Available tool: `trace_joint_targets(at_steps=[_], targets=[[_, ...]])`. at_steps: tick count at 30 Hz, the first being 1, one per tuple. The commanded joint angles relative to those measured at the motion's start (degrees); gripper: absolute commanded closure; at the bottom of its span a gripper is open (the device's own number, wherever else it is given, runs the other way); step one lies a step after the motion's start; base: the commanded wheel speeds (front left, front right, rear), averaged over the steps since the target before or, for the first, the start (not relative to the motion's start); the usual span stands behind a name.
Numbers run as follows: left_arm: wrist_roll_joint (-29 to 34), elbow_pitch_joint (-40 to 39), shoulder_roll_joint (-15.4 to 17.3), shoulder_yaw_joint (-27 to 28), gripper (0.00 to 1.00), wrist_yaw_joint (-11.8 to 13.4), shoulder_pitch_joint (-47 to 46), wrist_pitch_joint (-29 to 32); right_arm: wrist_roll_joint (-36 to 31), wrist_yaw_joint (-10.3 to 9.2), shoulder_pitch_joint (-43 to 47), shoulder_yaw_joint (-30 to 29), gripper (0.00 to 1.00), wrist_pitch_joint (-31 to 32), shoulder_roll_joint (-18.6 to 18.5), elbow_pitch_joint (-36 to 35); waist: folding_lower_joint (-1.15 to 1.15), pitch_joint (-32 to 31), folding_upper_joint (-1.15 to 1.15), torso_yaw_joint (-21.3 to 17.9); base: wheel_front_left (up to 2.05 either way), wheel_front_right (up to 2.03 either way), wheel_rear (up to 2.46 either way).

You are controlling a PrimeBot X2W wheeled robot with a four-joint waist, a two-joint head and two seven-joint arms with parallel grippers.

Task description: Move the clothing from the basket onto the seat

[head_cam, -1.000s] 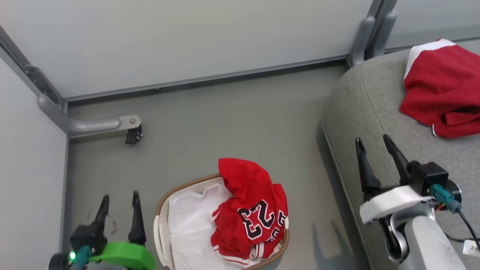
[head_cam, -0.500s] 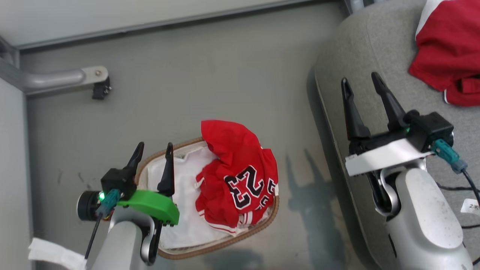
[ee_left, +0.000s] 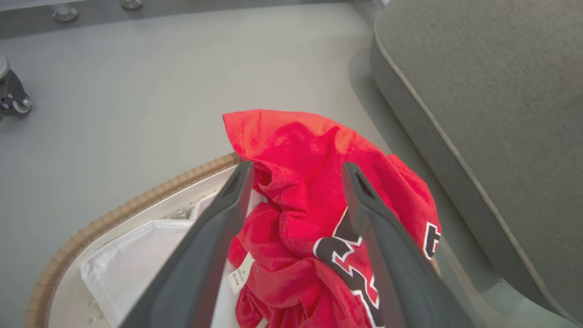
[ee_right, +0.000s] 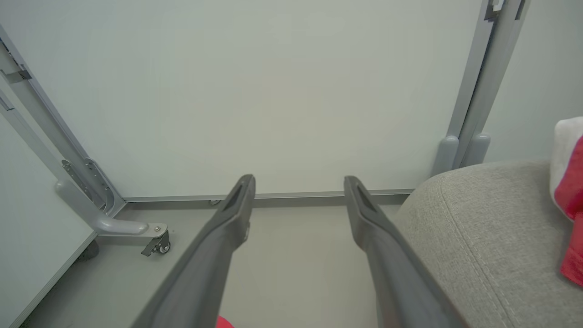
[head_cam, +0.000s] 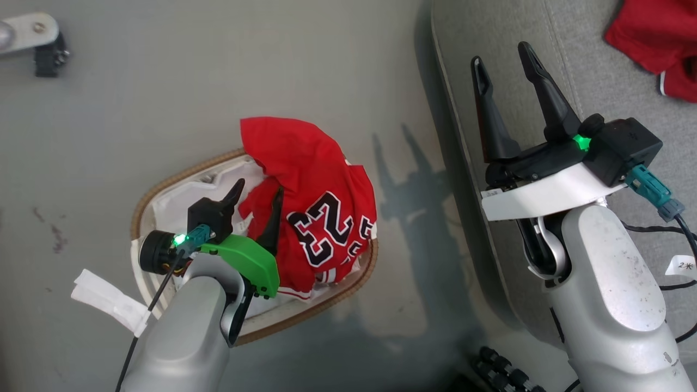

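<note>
Standing over it all, I start at the upper left of the head view, where a small black caster (head_cam: 46, 54) sits on the grey floor. Lower down and left of centre is the basket (head_cam: 163, 179), its white liner (head_cam: 179, 196) bare on the left half. The left gripper (head_cam: 260, 188) hangs over the basket with its jaws spread wide and nothing between them. In the wrist view its fingers frame a bunched fold of the jersey (head_cam: 321, 218). That jersey lies heaped in the basket's right half and spills over the far rim.

My reading is that the second pick is in hand and the reach is nearly made, but no grasp has been taken. Next it wants a drop onto that raised fold, a firm close clear of the liner, then a lift over the rim and a carry right.

Further right is the seat (head_cam: 490, 22). The right gripper (head_cam: 501, 53) is poised above its edge, jaws apart and empty. The other red garment (head_cam: 653, 38) already lies on the seat at the upper right corner.

As for writing, the jersey's number 23 (head_cam: 326, 226) reads plainly. A white care label (ee_left: 240, 273) is too small to read. A paper tag (head_cam: 680, 267) at the right edge starts with "2", and the rest is unclear.
</note>
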Motion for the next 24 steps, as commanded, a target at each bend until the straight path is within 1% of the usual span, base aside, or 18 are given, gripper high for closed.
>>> trace_joint_targets(at_steps=[1,8,13,16,21,24], targets=[[-1.2,1.3,0.7,-0.8,0.0,-0.1,-1.7,0.0,0.4,-0.08,-0.8,0.3,0.0,-0.1,-0.1,-0.4,0.0,5.1,0.0,-3.5,0.0,0.0,0.0],[-6.8,8.9,1.0,-8.0,0.0,-0.1,-5.4,0.1,1.1,-0.08,-2.2,0.4,0.0,-0.1,-0.1,-0.9,0.0,8.5,0.0,-4.8,0.0,0.0,0.0],[-10.9,13.7,0.7,-13.4,0.0,-0.1,-7.3,1.9,1.2,-0.08,-2.4,0.4,0.0,-0.1,-0.1,-0.8,0.0,9.8,0.0,-5.0,0.0,0.0,0.0],[-12.4,16.1,0.9,-15.5,0.0,-0.1,-8.3,2.9,1.3,-0.08,-2.7,0.5,0.0,-0.1,-0.1,-1.0,0.0,10.5,0.0,-5.1,0.0,0.0,0.0],[-13.9,18.8,1.2,-17.9,0.0,-0.1,-10.3,2.7,1.5,-0.08,-3.4,0.6,0.0,-0.1,-0.1,-1.6,0.0,12.1,0.0,-5.4,0.0,0.0,0.0],[-14.1,20.1,0.6,-19.1,0.0,-0.1,-12.0,2.6,1.5,-0.08,-3.7,0.4,0.0,-0.1,-0.1,-2.1,0.0,13.1,0.0,-5.4,0.0,0.0,0.0]])
